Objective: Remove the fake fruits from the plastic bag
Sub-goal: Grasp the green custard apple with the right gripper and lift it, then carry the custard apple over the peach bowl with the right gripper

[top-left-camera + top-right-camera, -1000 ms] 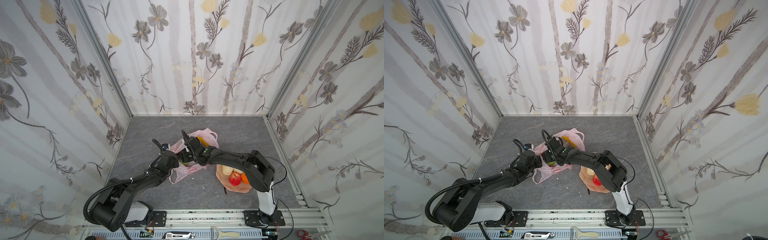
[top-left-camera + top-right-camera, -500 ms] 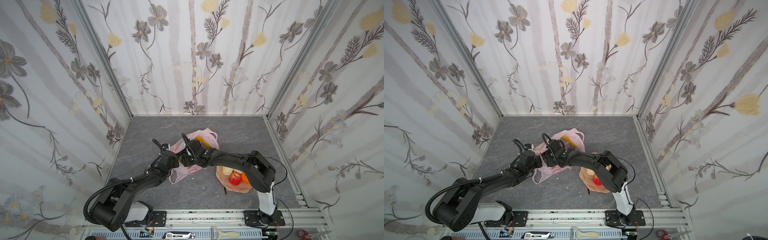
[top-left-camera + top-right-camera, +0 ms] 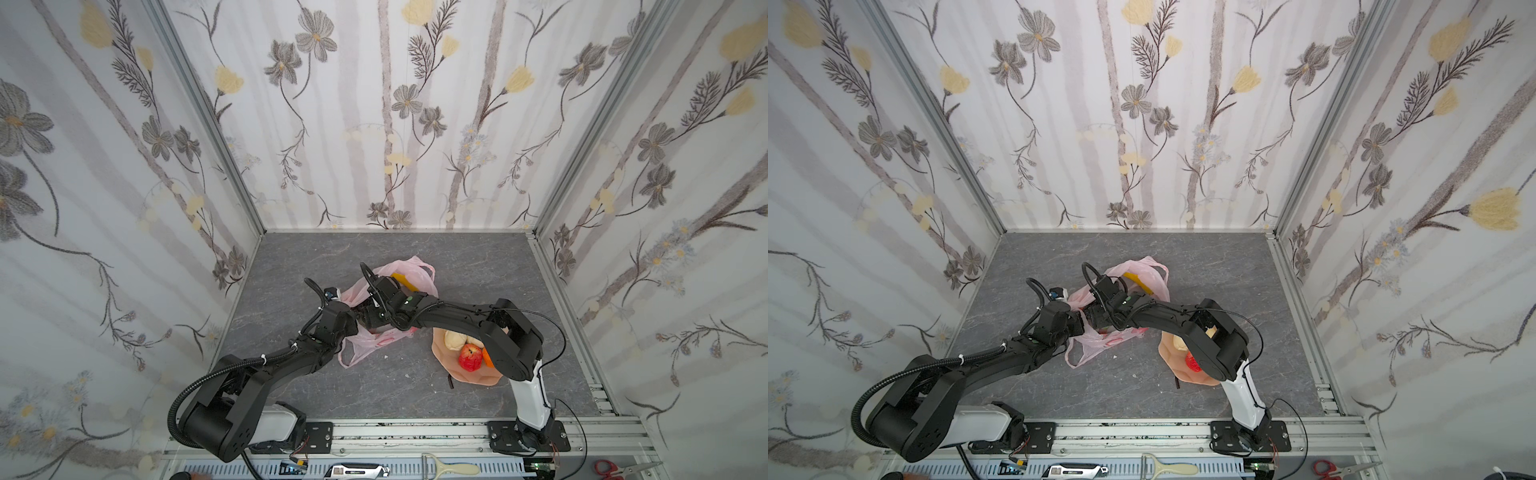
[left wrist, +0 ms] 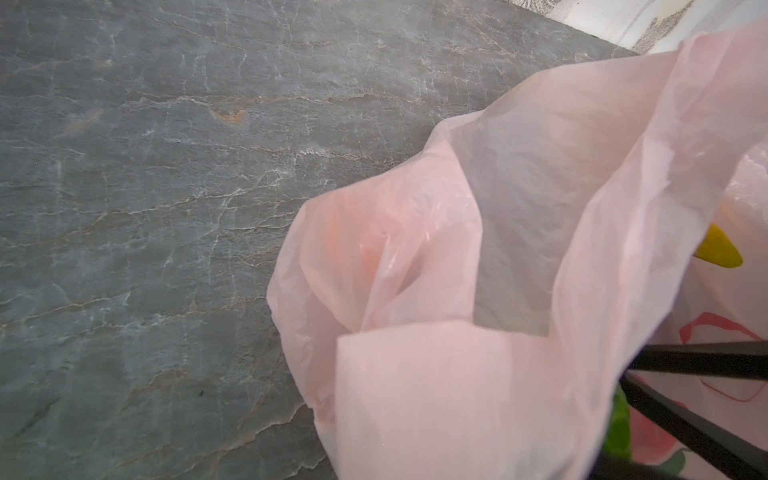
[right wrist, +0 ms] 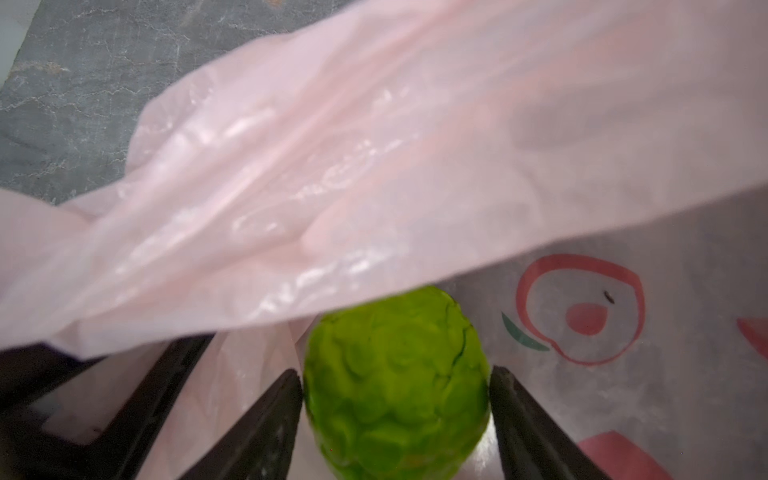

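Right wrist view: right claw [image 5: 397,376], wide, straddles green fruit [image 5: 395,357] in plastic bag [image 5: 332,166]; left claw [image 3: 353,321] shut, seemingly pinching it. Apple [image 3: 469,358], pears [image 3: 454,340], orange [image 3: 486,357] out; banana [image 3: 409,282] inside.

Quick headcount: there was one plastic bag [image 3: 419,274] on the tabletop [image 3: 374,386], left of the dish [image 3: 473,380] in both top views, and just the one dish. On the dish I counted four fruits: one red apple [image 3: 469,358], two beige pears [image 3: 454,340] and one orange [image 3: 487,358], half hidden. Off the dish two more showed: one yellow banana [image 3: 405,279] and one bumpy green fruit [image 5: 397,382]. That made six I could see. Also two arms: a left arm [image 3: 291,361] and a right arm [image 3: 465,318].
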### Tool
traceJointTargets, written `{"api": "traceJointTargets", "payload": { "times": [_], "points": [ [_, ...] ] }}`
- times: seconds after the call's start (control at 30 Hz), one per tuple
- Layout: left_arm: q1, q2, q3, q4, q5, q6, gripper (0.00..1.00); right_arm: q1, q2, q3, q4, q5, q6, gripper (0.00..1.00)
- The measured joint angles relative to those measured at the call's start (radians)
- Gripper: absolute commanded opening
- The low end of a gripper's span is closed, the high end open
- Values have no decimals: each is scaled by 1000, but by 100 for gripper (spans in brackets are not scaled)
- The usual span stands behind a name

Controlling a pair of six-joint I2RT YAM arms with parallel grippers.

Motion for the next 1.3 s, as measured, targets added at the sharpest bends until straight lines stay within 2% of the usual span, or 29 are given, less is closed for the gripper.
{"api": "traceJointTargets", "payload": {
  "times": [0.43,0.63,0.73,1.3],
  "points": [
    [0,-1,0,0,0,0,9,2,37,24,-4,-16,-2,74],
    [0,-1,0,0,0,0,9,2,47,32,-10,-12,-8,60],
    [0,-1,0,0,0,0,9,2,36,25,-10,-18,-7,59],
    [0,3,0,0,4,4,9,-82,-378,-282,27,-86,1,59]
  ]
}}
